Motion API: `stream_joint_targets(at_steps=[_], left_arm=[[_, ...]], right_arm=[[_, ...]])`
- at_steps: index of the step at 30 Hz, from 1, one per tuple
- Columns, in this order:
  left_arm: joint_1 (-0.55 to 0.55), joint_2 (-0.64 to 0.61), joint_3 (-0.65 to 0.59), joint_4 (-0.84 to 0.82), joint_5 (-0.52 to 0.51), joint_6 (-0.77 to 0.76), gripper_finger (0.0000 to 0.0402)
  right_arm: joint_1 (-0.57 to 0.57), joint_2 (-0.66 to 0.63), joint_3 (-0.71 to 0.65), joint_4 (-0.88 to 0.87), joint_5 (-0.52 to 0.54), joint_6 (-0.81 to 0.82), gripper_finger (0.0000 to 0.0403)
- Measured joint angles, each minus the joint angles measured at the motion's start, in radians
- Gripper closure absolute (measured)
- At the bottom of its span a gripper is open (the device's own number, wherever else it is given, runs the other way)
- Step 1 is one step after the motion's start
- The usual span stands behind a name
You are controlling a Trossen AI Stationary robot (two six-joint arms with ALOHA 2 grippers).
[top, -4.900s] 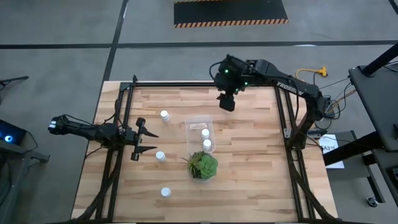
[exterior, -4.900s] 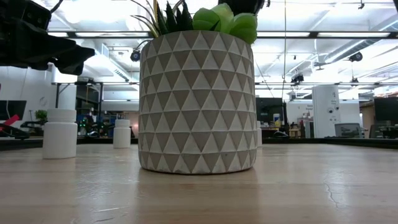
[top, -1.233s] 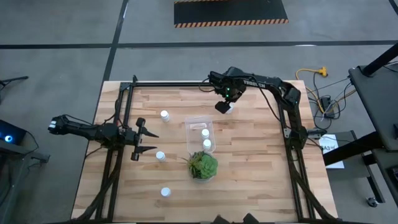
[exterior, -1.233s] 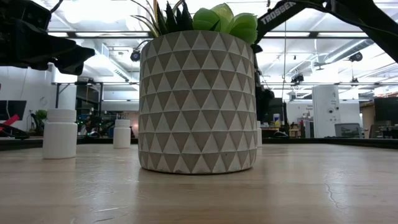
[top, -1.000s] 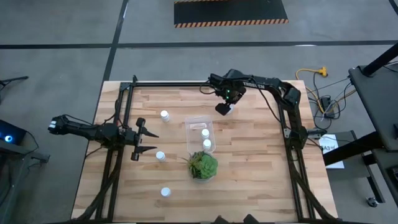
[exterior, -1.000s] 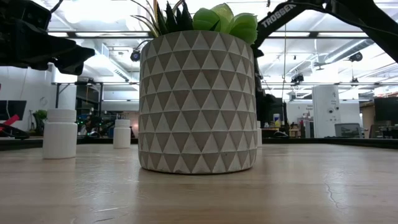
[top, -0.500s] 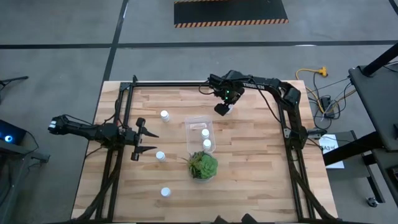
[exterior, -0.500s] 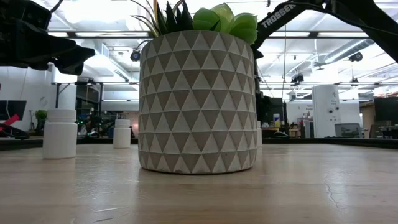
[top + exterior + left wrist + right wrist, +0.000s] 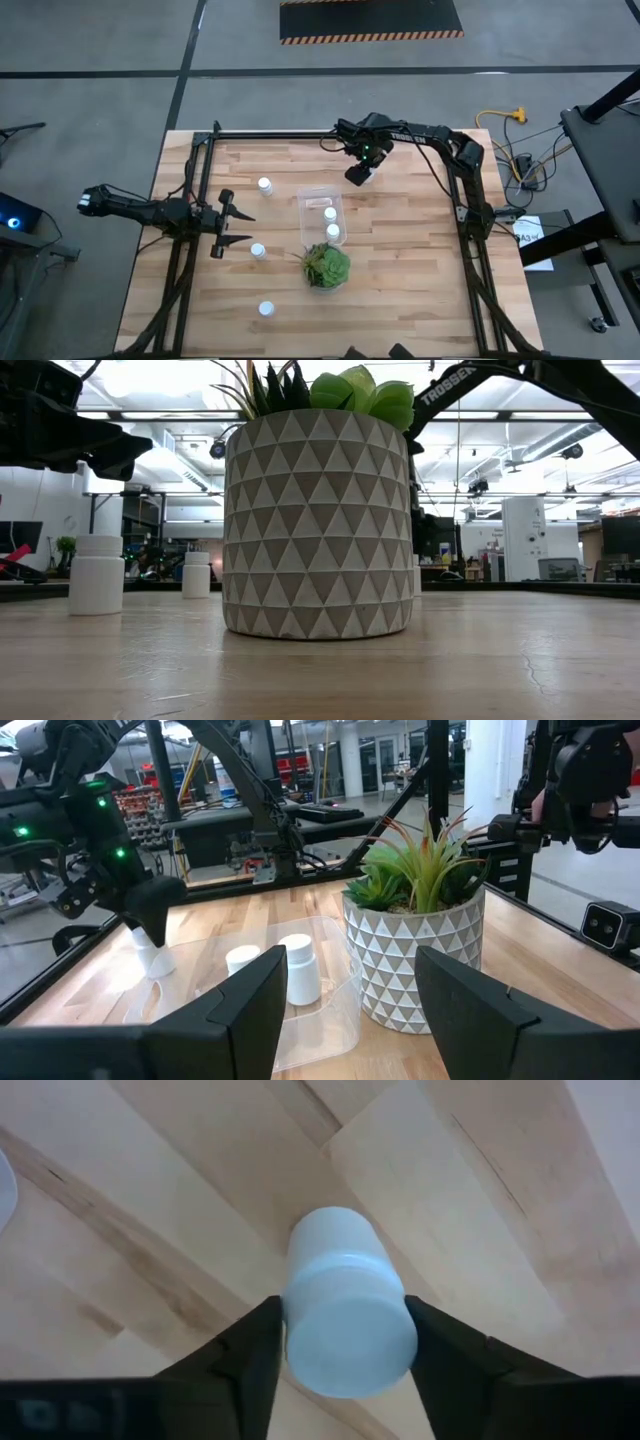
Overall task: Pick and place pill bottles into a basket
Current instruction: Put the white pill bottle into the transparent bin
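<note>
A grey concrete floor (image 9: 90, 60) surrounds the light wooden table (image 9: 400, 290), crossed by dark seam lines. At the far side lies a black mat with an orange-and-black striped edge (image 9: 370, 25). A yellow cable (image 9: 497, 117) coils beside the table. Beyond it, the low view shows an open workshop with a ceiling of bright light panels (image 9: 150, 380), a white column (image 9: 522, 538) and dark monitors (image 9: 622, 536) on distant benches.
</note>
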Motion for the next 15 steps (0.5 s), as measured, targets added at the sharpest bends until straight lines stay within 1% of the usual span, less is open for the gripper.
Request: stream_joint_targets(at_steps=[3, 10, 15], left_arm=[[0.000, 0.000, 0.000, 0.000, 0.000, 0.000, 0.0198], [0.000, 0.000, 0.000, 0.000, 0.000, 0.000, 0.0198], [0.000, 0.000, 0.000, 0.000, 0.000, 0.000, 0.0198]], right_arm=[[0.000, -0.003, 0.001, -0.002, -0.001, -0.014, 0.0256], [0.000, -0.004, 0.002, -0.014, -0.001, -0.036, 0.0256], [0.000, -0.013, 0.029, -0.047, 0.000, -0.058, 0.0256]])
